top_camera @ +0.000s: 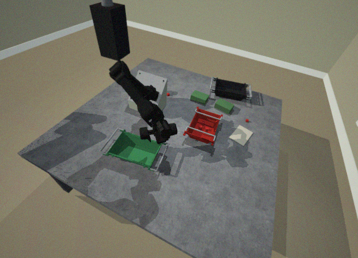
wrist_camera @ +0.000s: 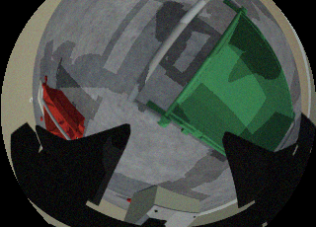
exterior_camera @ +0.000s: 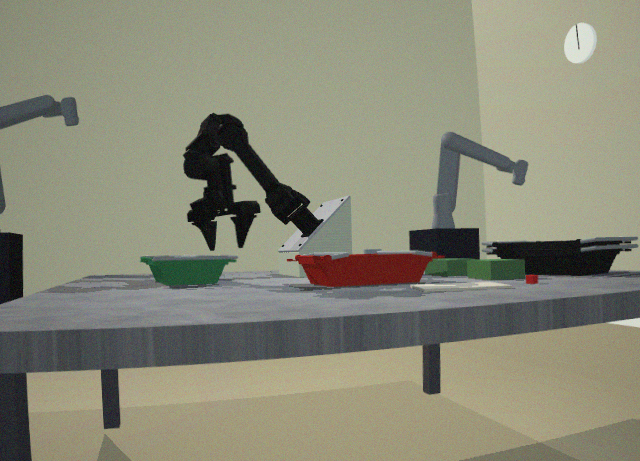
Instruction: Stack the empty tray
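Observation:
The red tray [top_camera: 198,137] [exterior_camera: 372,271] [wrist_camera: 64,111] stands on the table with small red blocks inside. Its near bar [top_camera: 200,132] and far bar [top_camera: 208,114] both lie inward across its top. The empty green tray [top_camera: 121,141] [exterior_camera: 186,273] [wrist_camera: 247,89] stands upright to its left in the top view; its left bar [top_camera: 109,139] and right bar [top_camera: 163,158] [wrist_camera: 169,38] are out past its ends. My gripper [top_camera: 154,139] [exterior_camera: 226,248] [wrist_camera: 180,134] is wide open and empty, a little above the green tray's back side near its right end.
A black tray [top_camera: 231,89] [exterior_camera: 547,260] with bars out stands at the back right. Two green blocks [top_camera: 199,97] [top_camera: 224,106] lie behind the red tray. A pale square [top_camera: 241,135] and a small red cube [top_camera: 246,120] [exterior_camera: 531,279] lie right. A white sloped box [top_camera: 152,80] stands behind my gripper.

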Action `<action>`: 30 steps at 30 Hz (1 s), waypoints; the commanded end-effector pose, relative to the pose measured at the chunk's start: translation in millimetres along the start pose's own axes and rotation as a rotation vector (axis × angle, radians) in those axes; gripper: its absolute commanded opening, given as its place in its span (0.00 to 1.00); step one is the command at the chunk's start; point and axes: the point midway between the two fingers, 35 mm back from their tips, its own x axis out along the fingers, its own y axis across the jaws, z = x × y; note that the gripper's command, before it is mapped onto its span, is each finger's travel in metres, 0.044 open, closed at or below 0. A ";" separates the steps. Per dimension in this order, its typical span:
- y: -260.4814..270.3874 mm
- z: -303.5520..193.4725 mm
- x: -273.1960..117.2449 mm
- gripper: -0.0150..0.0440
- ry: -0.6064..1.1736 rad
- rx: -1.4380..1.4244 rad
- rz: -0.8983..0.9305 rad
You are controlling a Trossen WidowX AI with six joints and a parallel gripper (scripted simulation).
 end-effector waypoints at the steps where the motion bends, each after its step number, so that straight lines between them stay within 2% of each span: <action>1: -59.0 -32.6 -13.3 1.00 -0.039 -0.623 -0.035; 10: -85.7 -54.3 -19.8 1.00 -0.035 -1.046 -0.089; 25: -85.8 -54.3 -19.1 1.00 -0.035 -1.049 -0.089; 30: -85.1 -50.9 -5.0 1.00 -0.034 -1.048 -0.088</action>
